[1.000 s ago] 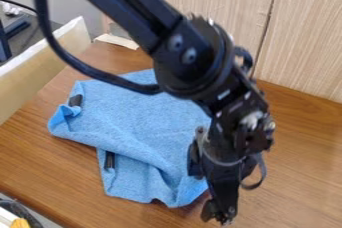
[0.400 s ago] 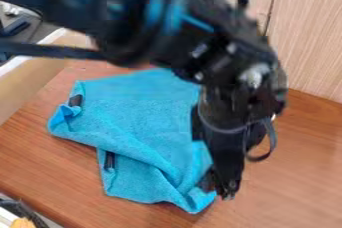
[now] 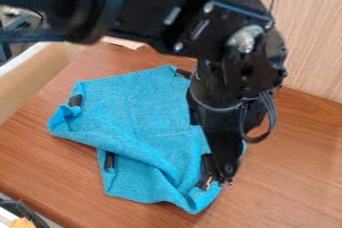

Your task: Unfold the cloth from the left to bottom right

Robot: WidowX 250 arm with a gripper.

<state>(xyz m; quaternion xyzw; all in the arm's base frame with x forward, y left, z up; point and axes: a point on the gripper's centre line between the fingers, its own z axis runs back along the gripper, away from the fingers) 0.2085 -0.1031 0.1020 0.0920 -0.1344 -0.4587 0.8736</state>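
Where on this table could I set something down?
Bare table shows at picture right, between the gripper and the wooden panel, and at left, between the cloth and the tan barrier. It's crowded at the cloth's lower-right corner, where the gripper hangs.

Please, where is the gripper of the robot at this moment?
In the camera view, the gripper is low and right of the middle, at the lower right part of the blue cloth, with brown table surface to its right.
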